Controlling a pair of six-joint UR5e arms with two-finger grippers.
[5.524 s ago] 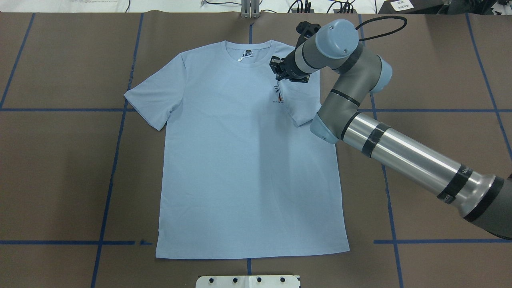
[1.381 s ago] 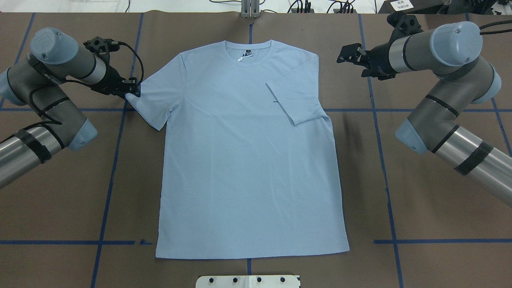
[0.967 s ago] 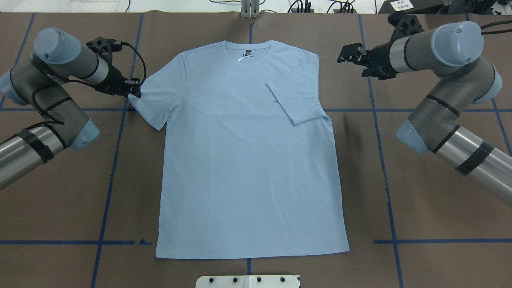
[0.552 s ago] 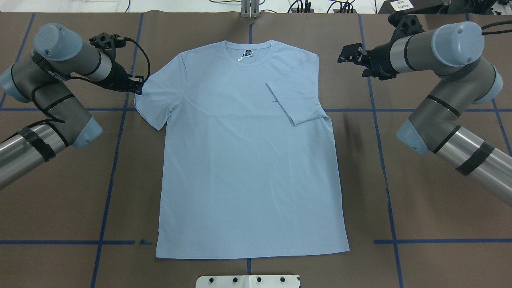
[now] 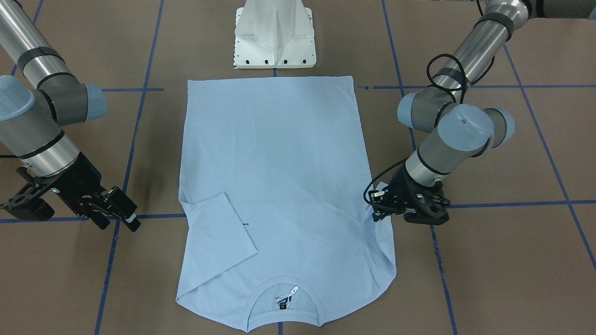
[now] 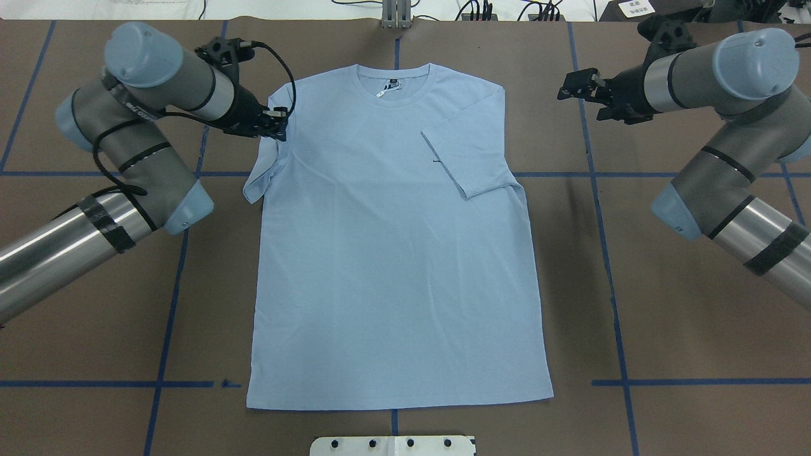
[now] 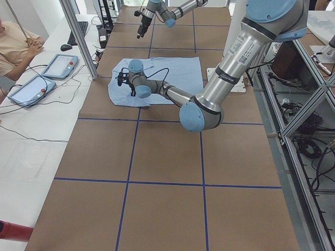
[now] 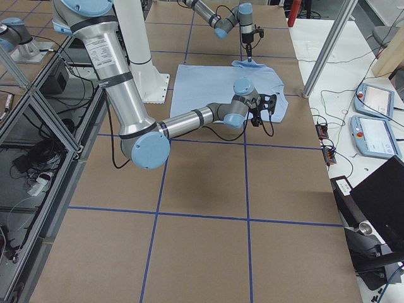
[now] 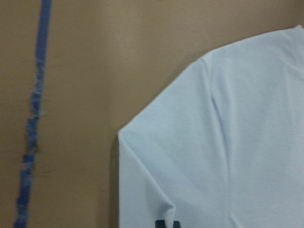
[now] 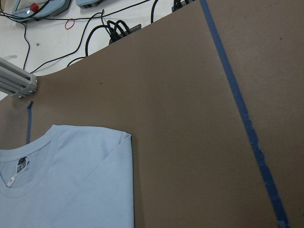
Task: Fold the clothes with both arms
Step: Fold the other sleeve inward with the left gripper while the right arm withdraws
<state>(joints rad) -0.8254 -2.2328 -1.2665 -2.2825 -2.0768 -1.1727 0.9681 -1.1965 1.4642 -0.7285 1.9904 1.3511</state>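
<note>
A light blue T-shirt (image 6: 393, 266) lies flat mid-frame, neck at the top. At upper left, the left gripper (image 6: 274, 126) pinches 1 sleeve (image 6: 261, 174), bunched against the body. The right gripper (image 6: 578, 88) hovers off the cloth at upper right.

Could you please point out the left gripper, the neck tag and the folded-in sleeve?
left gripper (image 6: 279, 128): overhead view, between its fingertips, shut on the T-shirt (image 6: 393, 272).
neck tag (image 5: 290, 292): front-facing view, the white tag's middle.
folded-in sleeve (image 6: 469, 152): overhead view, middle of the flap.
</note>
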